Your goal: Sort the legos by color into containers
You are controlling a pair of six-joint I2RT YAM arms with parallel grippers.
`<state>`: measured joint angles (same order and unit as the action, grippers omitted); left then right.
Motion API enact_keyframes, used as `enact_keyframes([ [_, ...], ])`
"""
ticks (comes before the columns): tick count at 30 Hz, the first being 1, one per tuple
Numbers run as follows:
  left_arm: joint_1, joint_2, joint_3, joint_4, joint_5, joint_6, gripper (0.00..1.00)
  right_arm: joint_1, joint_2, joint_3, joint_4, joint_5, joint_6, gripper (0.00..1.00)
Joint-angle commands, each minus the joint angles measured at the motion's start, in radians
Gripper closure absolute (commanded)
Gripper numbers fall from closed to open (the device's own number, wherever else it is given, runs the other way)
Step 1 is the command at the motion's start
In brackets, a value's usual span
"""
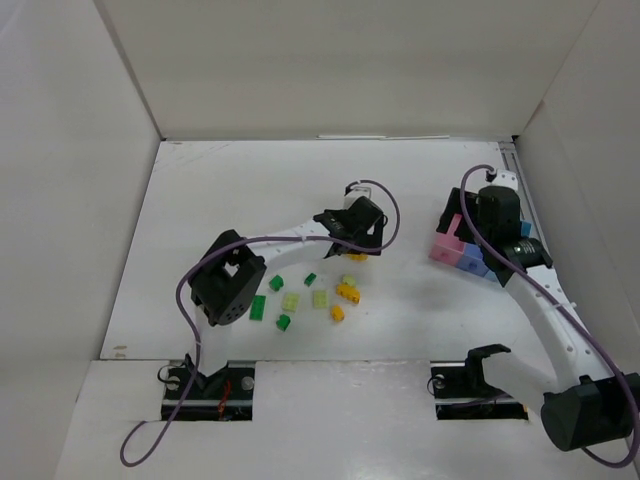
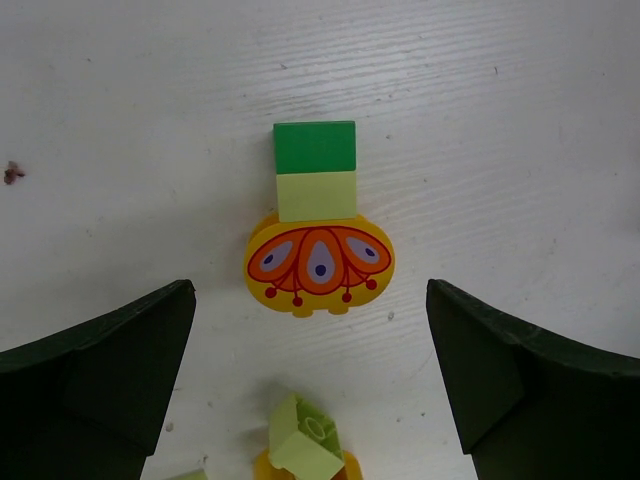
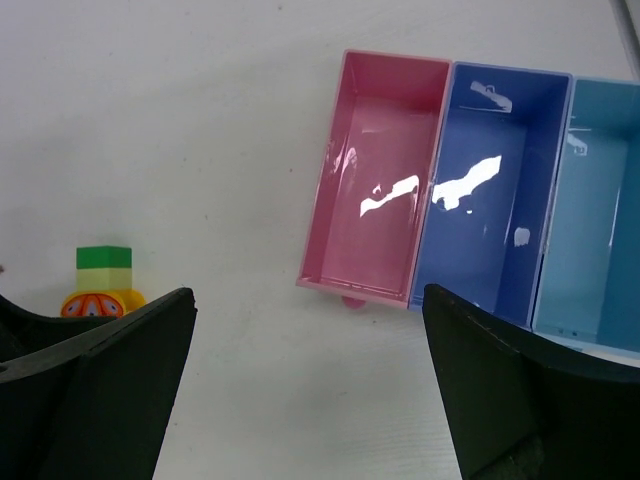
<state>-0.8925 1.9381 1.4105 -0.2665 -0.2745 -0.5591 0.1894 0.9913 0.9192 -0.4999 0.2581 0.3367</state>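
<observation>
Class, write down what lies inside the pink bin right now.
Nothing can be seen in it. In the right wrist view the pink bin shows only its bare glossy floor and some glare. In the top view the right arm covers much of the bin.

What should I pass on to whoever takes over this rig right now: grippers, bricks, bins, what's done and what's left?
Left gripper: open, holding nothing, jaws either side of the round orange-yellow plastic piece. That piece touches a pale yellow-green brick, with a dark green brick on that brick's far side, all in a line.
Right gripper: open, empty, over bare white table beside the pink plastic bin.
The pink bin, dark blue bin and light blue bin sit joined in a row; what shows of them is empty.
Other small studded bricks lie loose near the left arm.
Done: nothing sorted. Left: every brick.
</observation>
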Motion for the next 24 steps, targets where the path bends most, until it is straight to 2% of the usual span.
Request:
enact_keyframes([
  [1, 0.018, -0.008, 0.035, -0.016, -0.012, -0.012, 0.00, -0.015, 0.023, 0.007, 0.057, -0.062, -0.022, 0.00],
  [12, 0.018, 0.051, 0.035, 0.055, 0.061, 0.018, 0.00, -0.024, 0.032, -0.003, 0.089, -0.074, -0.041, 0.02],
  [24, 0.018, 0.128, 0.070, 0.013, 0.015, 0.018, 0.02, -0.033, 0.023, -0.014, 0.098, -0.074, -0.041, 0.02],
])
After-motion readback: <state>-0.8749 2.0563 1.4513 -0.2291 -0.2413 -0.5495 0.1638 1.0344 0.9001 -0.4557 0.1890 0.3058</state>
